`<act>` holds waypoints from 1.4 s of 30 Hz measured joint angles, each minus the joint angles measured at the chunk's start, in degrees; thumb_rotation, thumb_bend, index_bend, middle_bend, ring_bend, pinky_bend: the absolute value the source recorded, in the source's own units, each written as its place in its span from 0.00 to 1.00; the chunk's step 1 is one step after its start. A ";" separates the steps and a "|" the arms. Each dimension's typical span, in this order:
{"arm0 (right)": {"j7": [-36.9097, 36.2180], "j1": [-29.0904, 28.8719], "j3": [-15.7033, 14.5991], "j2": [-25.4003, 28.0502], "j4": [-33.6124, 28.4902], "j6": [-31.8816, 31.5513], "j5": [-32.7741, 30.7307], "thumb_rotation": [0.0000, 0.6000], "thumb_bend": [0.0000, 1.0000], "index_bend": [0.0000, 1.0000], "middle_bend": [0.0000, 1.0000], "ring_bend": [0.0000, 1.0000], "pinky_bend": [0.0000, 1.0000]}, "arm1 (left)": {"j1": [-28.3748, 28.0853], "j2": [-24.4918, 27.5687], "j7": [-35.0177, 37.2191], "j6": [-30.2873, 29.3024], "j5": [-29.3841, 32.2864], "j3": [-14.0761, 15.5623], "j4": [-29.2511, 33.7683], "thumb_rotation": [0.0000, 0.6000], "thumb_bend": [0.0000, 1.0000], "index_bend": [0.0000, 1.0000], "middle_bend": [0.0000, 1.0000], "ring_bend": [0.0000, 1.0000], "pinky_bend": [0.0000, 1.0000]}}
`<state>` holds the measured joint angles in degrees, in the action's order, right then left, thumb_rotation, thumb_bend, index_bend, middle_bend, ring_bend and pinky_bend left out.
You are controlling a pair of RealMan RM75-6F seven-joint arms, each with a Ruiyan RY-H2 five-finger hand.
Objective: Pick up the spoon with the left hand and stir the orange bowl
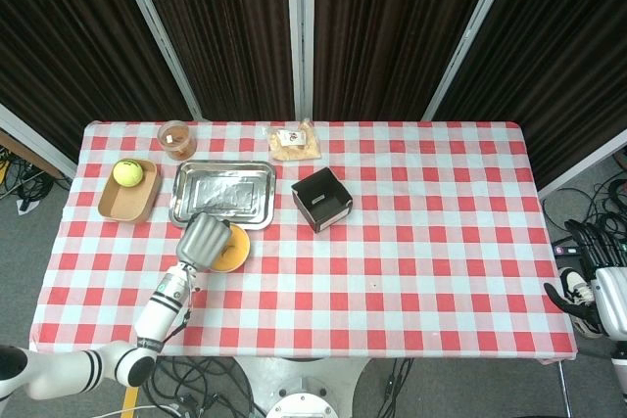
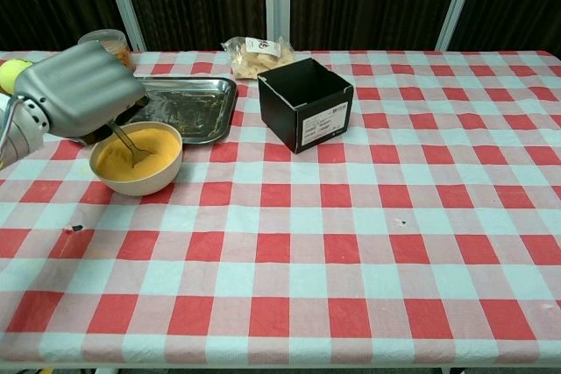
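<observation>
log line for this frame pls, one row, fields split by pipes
phase: stirring | left hand: holds spoon, tip in orange bowl | right hand: off table edge, idle | metal tray: behind bowl

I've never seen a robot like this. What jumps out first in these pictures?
The big grey left hand at the table's left, holding a spoon dipped into the orange bowl. Then the black box standing open near the middle of the red-checked tablecloth, beside a metal tray.
</observation>
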<state>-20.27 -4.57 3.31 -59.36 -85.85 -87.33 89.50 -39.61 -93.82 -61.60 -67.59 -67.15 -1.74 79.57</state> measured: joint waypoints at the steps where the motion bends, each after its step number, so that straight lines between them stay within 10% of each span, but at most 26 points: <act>1: 0.04 0.00 0.02 0.01 -0.04 -0.02 0.01 1.00 0.20 0.00 0.07 0.00 0.00 | 0.10 0.50 1.42 0.33 0.27 -0.40 0.33 1.00 0.42 0.69 0.95 0.92 0.99; 16: 1.03 0.24 -0.01 0.22 -1.05 -0.67 0.42 1.00 0.20 0.00 0.07 0.00 0.00 | 1.34 8.33 16.39 5.29 5.21 -4.56 5.88 1.00 0.42 0.69 0.95 0.92 0.99; 42: 0.63 0.29 -0.13 0.05 -0.63 -0.10 0.10 1.00 0.20 0.00 0.08 0.00 0.00 | 2.26 -1.73 -1.68 -3.18 -11.27 3.32 -8.44 1.00 0.43 0.69 0.95 0.92 0.99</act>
<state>-19.63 -4.28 3.18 -59.31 -86.48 -87.43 89.59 -37.35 -95.54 -63.28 -70.77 -78.42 1.58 71.13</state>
